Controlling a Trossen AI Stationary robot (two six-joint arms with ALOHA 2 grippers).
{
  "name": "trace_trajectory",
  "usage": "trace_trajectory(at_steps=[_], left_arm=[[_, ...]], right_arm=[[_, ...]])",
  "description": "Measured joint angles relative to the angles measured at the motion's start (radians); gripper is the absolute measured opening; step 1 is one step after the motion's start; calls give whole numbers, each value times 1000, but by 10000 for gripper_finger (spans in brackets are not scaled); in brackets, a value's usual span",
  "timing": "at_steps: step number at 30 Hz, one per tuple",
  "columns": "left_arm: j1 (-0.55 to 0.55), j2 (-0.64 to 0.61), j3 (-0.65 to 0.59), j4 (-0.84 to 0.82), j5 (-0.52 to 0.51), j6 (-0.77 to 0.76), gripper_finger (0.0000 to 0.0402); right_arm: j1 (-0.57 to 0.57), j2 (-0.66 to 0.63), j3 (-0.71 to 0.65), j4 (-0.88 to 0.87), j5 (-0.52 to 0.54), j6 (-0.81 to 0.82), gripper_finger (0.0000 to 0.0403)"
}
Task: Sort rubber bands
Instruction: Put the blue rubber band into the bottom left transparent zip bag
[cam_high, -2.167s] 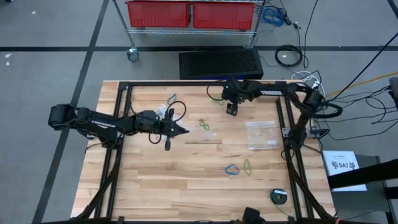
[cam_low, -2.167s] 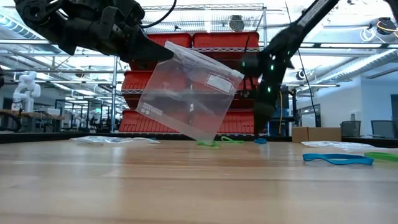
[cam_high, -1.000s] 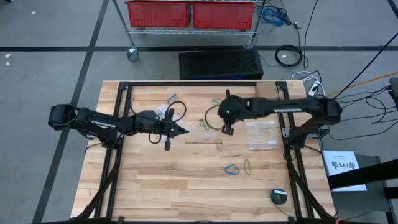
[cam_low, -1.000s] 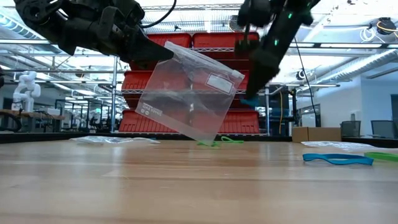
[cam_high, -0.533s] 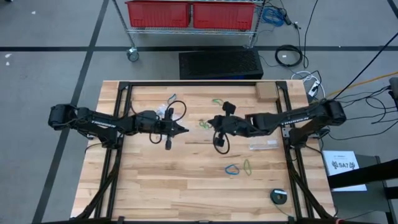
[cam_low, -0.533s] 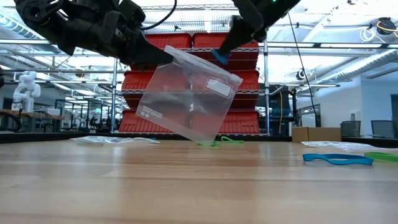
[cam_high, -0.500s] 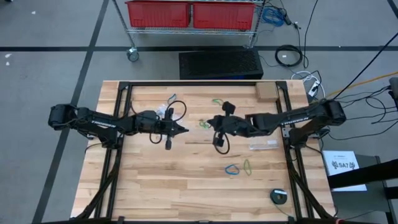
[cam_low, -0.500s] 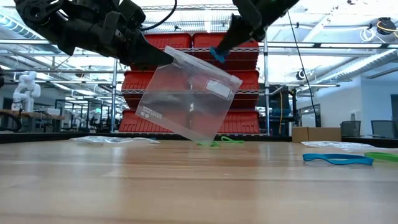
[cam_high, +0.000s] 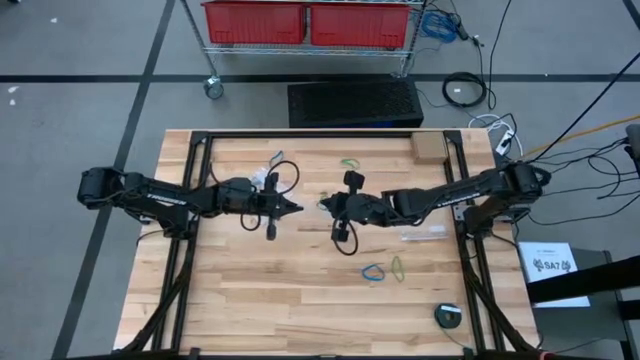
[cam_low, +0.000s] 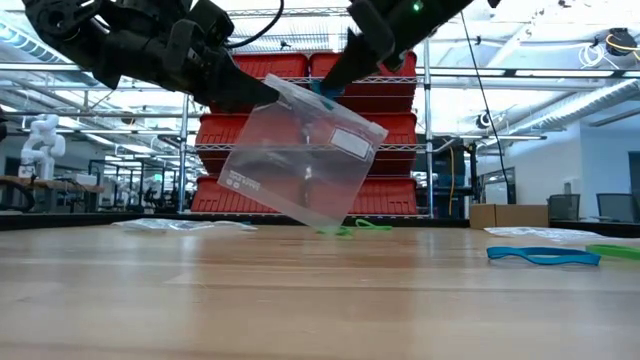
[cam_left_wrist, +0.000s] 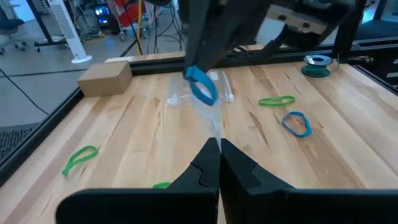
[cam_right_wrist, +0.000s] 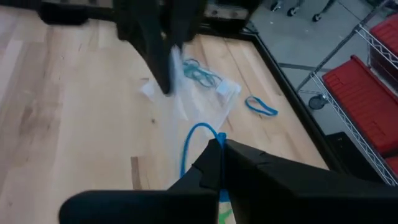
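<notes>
A clear plastic bag (cam_low: 305, 150) hangs in the middle of the table with my left gripper (cam_high: 297, 209) shut on it. My right gripper (cam_high: 322, 203) comes in from the right and is shut on a blue rubber band (cam_left_wrist: 200, 87). It holds the band right at the bag's top edge (cam_low: 330, 100). Loose rubber bands lie flat on the wood: a green one (cam_high: 348, 162) toward the far edge, and a blue one (cam_high: 373, 272) beside a yellow-green one (cam_high: 398, 267) toward the near edge. My left gripper pinches the bag's top edge at one corner (cam_low: 268, 92) between its two fingers. They come nearly level from the table's left. The bag hangs tilted below the fingers (cam_left_wrist: 208, 165). My right gripper pinches the blue band at one spot (cam_right_wrist: 214, 140) on its loop. The fingers slant down from the table's right. The rest of the loop (cam_right_wrist: 189, 149) stands free beyond the fingertips, clear of the table.
A second clear bag holding teal bands (cam_right_wrist: 200, 74) lies toward the far left, with a blue band (cam_right_wrist: 261, 106) beside it. More clear bags (cam_high: 425, 232) lie at the right, a cardboard box (cam_high: 428, 148) at the far right and a tape roll (cam_high: 449, 315) at the near right.
My right gripper has carried the blue band toward the table's left and up to the bag's top edge, and has tipped closer to level. It has gone from open to shut on the band. The bag and my left gripper have kept still.
</notes>
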Motion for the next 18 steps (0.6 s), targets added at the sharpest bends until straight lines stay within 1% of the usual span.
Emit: trace_trajectory(at_steps=[6, 14, 16, 18], left_arm=[[0, 0, 0, 8, -4, 0, 1], [0, 0, 0, 6, -5, -11, 1], [0, 0, 0, 6, -5, -11, 1], [0, 0, 0, 7, -5, -11, 1]], right_arm=[[9, 51, 63, -41, -8, -11, 0], [4, 158, 172, -188, -11, -3, 1], [3, 174, 209, -220, -24, 7, 8], [3, 180, 242, -262, -53, 17, 25]])
